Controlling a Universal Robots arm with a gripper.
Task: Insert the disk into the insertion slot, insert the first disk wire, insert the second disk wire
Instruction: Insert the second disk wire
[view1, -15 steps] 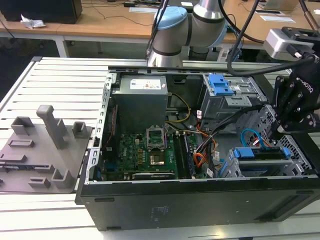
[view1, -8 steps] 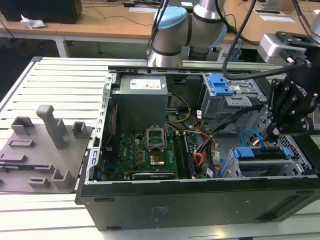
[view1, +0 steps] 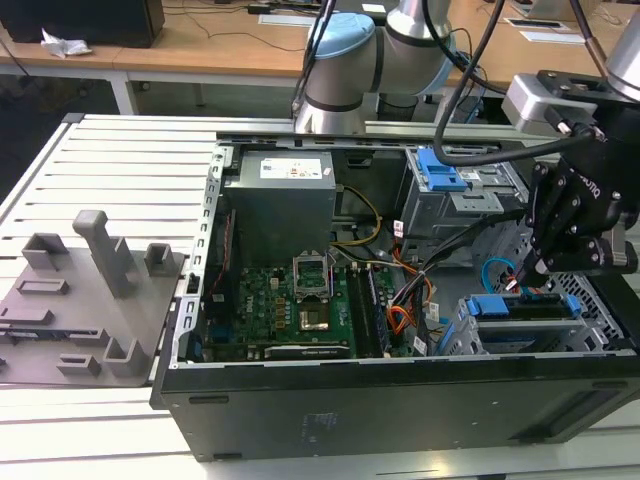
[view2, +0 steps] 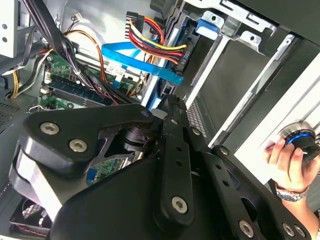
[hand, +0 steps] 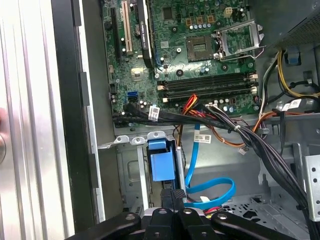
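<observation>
Disk, edged by its blue carrier, sits in the insertion slot at the computer case's near corner on the exterior view's right. Just above it hangs the black claw, its fingers pressed together beside a blue flat cable and a bundle of coloured wires. Farther left lie the green motherboard and the grey power supply. At the surface's edge, a person's hand grips a knob.

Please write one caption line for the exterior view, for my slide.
Robot gripper reaches into the open computer case, close to the blue-framed disk in its insertion slot.
</observation>
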